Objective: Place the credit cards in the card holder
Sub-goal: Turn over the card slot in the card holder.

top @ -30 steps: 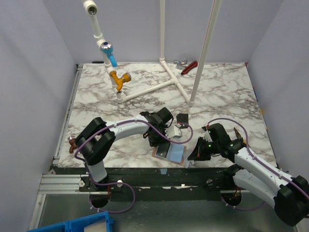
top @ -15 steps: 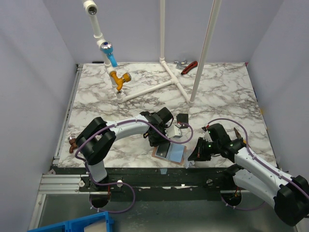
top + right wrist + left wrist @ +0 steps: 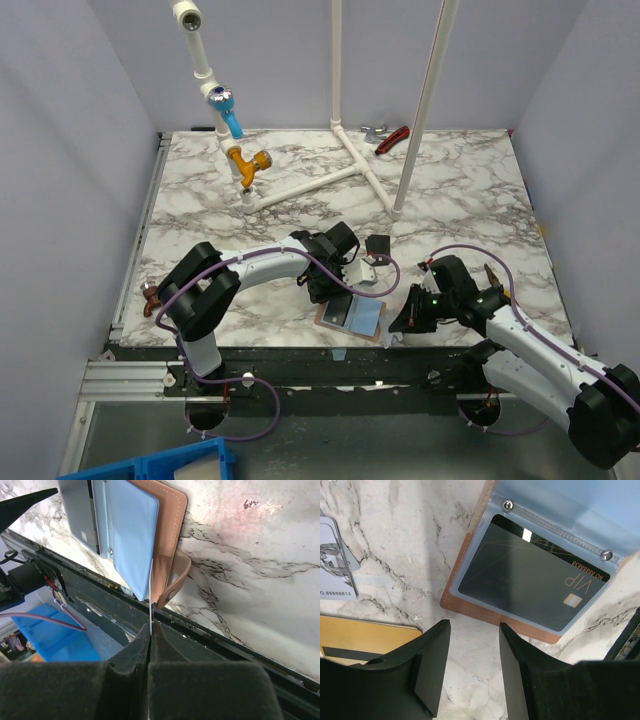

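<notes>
**One card sleeved, gold card next**

We judge the task partly done. The card holder (image 3: 470, 607) lies open near the table's near edge, and a dark VIP card (image 3: 530, 577) already sits in its clear sleeve.

The left gripper (image 3: 472, 647) hovers over bare marble with its jaws apart and nothing between them. The holder's tan edge lies just beyond its fingertips. The gold card (image 3: 365, 635) is close off to one side, partly under one finger, and the silvery card (image 3: 335, 565) lies farther out.

The right gripper (image 3: 150, 630) has its jaws pressed together on a thin pale edge. We take this for a sleeve leaf of the holder, pinched to keep it open.

Next, we think, the left jaws must shift over the gold card, pinch it by an edge, and slide it into a free sleeve.
</notes>
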Action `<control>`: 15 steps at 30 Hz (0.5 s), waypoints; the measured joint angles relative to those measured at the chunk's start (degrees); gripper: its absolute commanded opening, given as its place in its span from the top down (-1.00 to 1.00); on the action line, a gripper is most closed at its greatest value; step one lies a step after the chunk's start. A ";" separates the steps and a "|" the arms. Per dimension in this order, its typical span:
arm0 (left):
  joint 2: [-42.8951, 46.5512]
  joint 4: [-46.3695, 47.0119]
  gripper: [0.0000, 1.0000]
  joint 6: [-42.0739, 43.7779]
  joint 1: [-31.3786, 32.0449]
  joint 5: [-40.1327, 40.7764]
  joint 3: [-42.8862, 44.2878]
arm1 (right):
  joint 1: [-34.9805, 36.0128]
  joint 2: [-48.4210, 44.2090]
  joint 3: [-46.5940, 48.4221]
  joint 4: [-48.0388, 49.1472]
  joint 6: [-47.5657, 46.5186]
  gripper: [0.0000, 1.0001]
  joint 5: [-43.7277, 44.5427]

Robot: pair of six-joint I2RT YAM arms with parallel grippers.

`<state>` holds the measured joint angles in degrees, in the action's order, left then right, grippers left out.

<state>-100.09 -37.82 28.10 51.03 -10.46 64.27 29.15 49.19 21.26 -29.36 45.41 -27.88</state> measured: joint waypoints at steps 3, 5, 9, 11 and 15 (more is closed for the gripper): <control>-0.02 0.00 0.10 0.00 0.00 0.00 0.00 | 0.00 -0.13 0.00 0.31 0.00 0.99 -0.31; -0.02 0.00 0.10 0.00 0.00 0.00 0.00 | 0.00 -0.13 0.00 0.68 0.00 0.99 -0.50; -0.02 0.00 0.10 0.00 0.00 0.02 0.00 | 0.00 0.04 0.00 1.20 0.00 0.99 -0.94; -0.02 0.00 0.10 -0.02 0.00 0.07 0.00 | 0.00 0.22 0.00 1.42 0.00 0.99 -1.20; -0.02 0.00 0.11 0.00 0.00 0.22 0.00 | 0.00 0.20 0.00 1.44 0.00 0.99 -1.42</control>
<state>-100.12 -37.82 28.10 51.03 -10.24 64.27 29.15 49.39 21.26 -27.92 45.41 -29.30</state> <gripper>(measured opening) 0.449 0.010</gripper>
